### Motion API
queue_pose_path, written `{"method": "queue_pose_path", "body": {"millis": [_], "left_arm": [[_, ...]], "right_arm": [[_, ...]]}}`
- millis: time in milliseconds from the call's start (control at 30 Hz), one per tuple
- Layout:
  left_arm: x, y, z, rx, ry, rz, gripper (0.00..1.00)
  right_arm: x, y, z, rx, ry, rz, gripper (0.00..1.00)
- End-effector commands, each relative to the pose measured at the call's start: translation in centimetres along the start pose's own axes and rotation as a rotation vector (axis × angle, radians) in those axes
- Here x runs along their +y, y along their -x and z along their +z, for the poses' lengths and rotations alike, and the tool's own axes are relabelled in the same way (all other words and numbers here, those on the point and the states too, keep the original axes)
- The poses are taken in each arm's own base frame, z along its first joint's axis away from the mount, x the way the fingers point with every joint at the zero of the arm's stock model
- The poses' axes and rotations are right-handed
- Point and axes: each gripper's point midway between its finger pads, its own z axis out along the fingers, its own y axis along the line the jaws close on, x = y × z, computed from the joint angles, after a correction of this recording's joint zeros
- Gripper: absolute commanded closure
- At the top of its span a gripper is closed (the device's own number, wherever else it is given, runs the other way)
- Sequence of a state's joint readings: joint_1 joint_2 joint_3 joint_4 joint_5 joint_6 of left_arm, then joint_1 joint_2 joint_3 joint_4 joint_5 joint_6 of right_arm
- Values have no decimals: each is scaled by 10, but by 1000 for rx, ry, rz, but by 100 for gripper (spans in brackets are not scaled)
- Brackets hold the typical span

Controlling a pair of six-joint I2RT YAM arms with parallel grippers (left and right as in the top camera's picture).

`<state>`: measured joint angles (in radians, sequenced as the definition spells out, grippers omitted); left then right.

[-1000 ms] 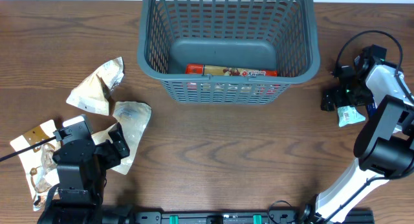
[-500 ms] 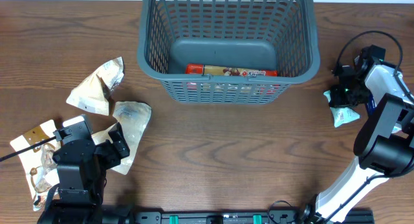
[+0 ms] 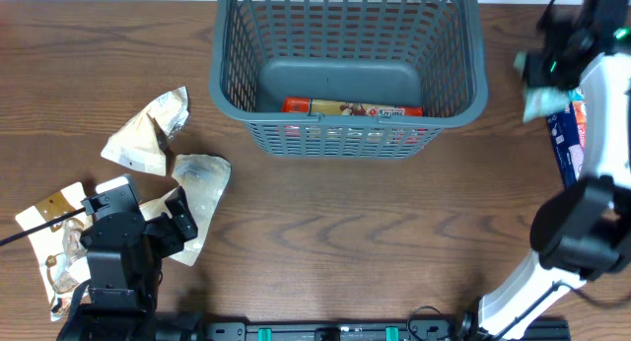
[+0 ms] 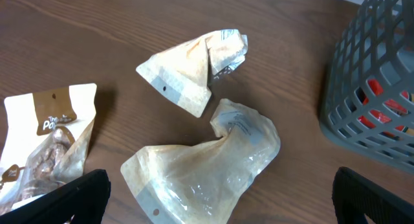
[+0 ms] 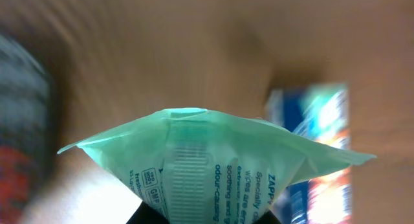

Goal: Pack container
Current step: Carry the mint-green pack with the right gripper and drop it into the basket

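Container [image 3: 229, 112], a grey-blue lattice basket, is standing upright at the upper centre of the overhead frame on the brown wooden table [image 3: 394, 233], and a red packet [image 3: 350, 108] is lying flat on its floor against the near wall. Right claw [image 3: 554, 67] is sitting at the upper right of the overhead frame, just beyond the container's right rim, and is pinching a mint-green packet [image 3: 539, 101]. In the right wrist view that packet [image 5: 207, 162] is filling the lower half of the frame, and the view around it is blurring. A blue packet [image 3: 568, 134] is lying on the table under the right arm, at the right edge of the overhead frame, and is showing behind the green one in the wrist view [image 5: 317, 133]. Left claw [image 4: 220, 197] is hanging at the lower left of the overhead frame with its jaws spread wide and gripping nothing; its dark fingers [image 4: 65, 198] are showing at both lower corners of the left wrist view. Beneath and ahead of it three items are lying on the table: a cream packet [image 4: 194, 72] folded over, a clear packet [image 4: 207, 166] crumpled just beside it, and a brown-and-white pouch [image 4: 48, 140] at the left edge. The container's corner [image 4: 352, 88] is showing at the right of that view, well apart from these items.
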<state>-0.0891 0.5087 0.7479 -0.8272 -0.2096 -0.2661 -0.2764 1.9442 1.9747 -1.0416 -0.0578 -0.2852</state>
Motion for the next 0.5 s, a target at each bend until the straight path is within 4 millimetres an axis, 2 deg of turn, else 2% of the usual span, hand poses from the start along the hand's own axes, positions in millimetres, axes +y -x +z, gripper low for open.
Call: {"method": "queue_pose_path", "body": {"millis": [0,67,133,200,267,367,433,467], "left_arm": [[-2,6,-4,-17,-9,-12,1],[-2,6,-4,-17,-9,-12,1],[-2,6,-4,-17,-8,-12,1],[-2,6,-4,-17,-9,-12,2],[-2,6,-4,-17,-8,-12,1],[-2,6,-4,-17,-9,-12,1],[-2,6,-4,-17,-8,-12,1],[-2,6,-4,-17,-9,-12,1]], "right_arm": [[33,62,-104,-272,44,-32,99],[61,74,-136,-341,93,-146,99],[94,76,-160,-387,152,-295,99],[136,68,-177,-423,244,-500,99],[181,51,-187,-433,360,-716,99],[232,23,-190,-419,489,-954,99],[258,11,-176,-378,512,-1072,99],[264,10,-169,-358,508,-1090,99]]}}
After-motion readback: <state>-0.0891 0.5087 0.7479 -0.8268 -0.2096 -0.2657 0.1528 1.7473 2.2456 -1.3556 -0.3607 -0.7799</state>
